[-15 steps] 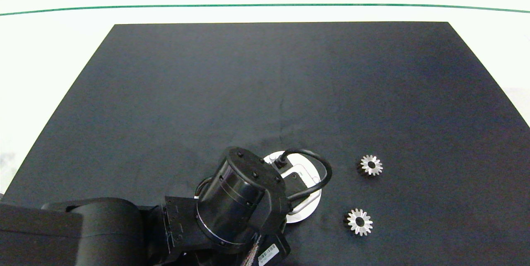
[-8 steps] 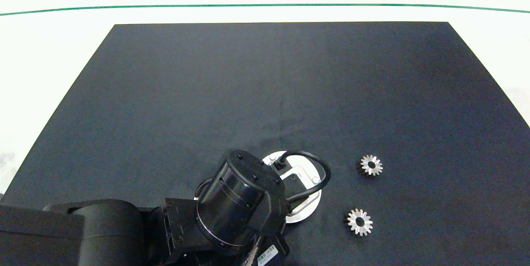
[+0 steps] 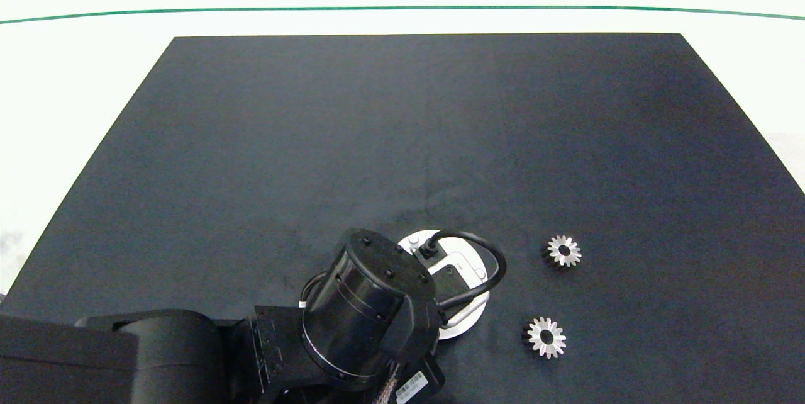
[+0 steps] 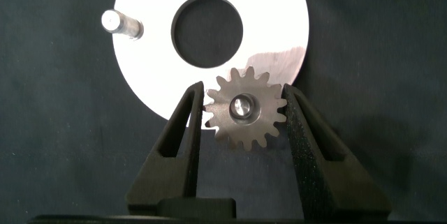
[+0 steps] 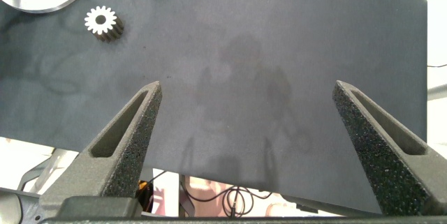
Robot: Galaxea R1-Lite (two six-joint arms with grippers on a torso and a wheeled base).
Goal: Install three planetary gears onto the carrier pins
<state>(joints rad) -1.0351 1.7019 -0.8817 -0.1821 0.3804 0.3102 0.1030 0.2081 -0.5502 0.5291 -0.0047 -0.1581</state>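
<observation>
Left gripper [image 4: 243,109] over the near-centre part of the black mat [image 3: 402,140], directly above the white disc [image 4: 279,15]; the fingers [image 4: 183,123] are closed on one planetary gear [image 4: 244,110], a pad touching the teeth on each side. The gear sits flat, its centre hole showing a pale round end inside it, which looks like the top of a carrier pin; whether the gear is fully seated on it cannot be told. The held gear overlaps the rim of the disc, on the side of the big centre hole [image 4: 207,30] nearest the wrist camera. A second carrier pin [image 4: 120,23] stands bare and upright near the disc's edge, apart from the gear. The third pin is not seen in the wrist view. In the head view the left arm [image 3: 352,328] comes in from the left and covers most of the disc [image 3: 462,322], its black cable [image 3: 484,265] looping over it; one bare pin [image 3: 413,241] shows at the far edge. Two more planetary gears lie loose on the mat to the right of the disc, one farther [image 3: 563,251], one nearer [image 3: 546,337], apart from each other and from the disc. Right gripper [image 5: 255,147] hangs over the mat's right near edge, well apart from the parts, fingers spread wide and holding nothing.
</observation>
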